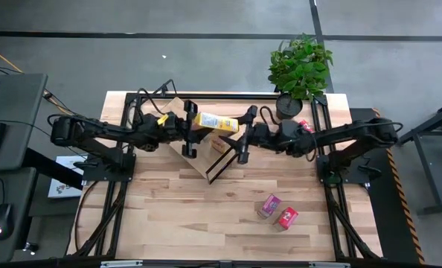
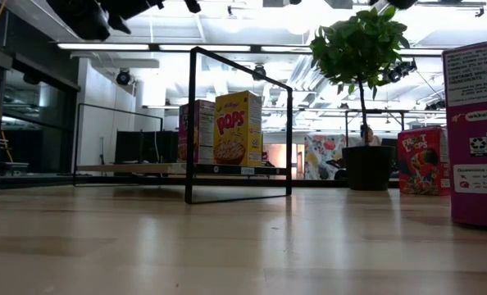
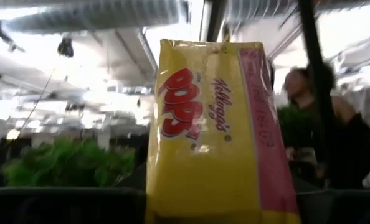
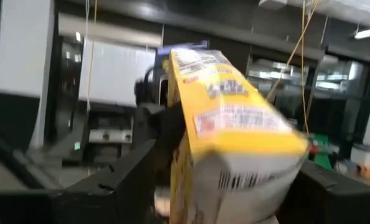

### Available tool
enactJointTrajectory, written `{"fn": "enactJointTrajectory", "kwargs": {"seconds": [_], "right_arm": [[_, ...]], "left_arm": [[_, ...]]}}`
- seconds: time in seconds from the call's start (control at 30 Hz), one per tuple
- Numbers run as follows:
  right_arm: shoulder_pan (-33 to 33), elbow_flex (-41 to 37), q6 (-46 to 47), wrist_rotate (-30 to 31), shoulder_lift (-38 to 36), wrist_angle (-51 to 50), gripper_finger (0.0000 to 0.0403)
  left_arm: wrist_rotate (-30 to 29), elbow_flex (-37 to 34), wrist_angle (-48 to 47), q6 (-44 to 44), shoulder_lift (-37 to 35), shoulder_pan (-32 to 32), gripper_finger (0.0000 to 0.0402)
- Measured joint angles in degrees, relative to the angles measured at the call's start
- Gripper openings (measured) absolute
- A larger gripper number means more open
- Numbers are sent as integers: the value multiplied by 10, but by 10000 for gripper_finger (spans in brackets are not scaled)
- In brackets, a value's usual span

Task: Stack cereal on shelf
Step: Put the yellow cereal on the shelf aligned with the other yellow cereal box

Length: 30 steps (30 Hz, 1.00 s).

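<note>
One camera looks straight down on the bench (image 1: pixel 206 201); one sits level at its surface; both wrist cameras closely face the same yellow box (image 3: pixel 216 130).

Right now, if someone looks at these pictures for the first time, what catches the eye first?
A yellow cereal box hangs in the air between the left gripper and the right gripper, above the shelf at the back of the table. Next comes the leafy potted plant at the back right corner. Two small boxes lie alone near the front.
</note>
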Motion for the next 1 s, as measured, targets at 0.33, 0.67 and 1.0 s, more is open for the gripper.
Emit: {"fn": "enactJointTrajectory", "kwargs": {"seconds": [0.33,0.67,1.0], "right_arm": [[1,0,2,-1,-143,-278,264],[1,0,11,19,-196,-403,264],[1,-9,27,19,-196,-424,264]], "left_arm": [[-14,0,-340,55,-148,4,96],[10,0,-730,70,-288,-2,113],[93,0,-757,109,-168,10,113]]}}
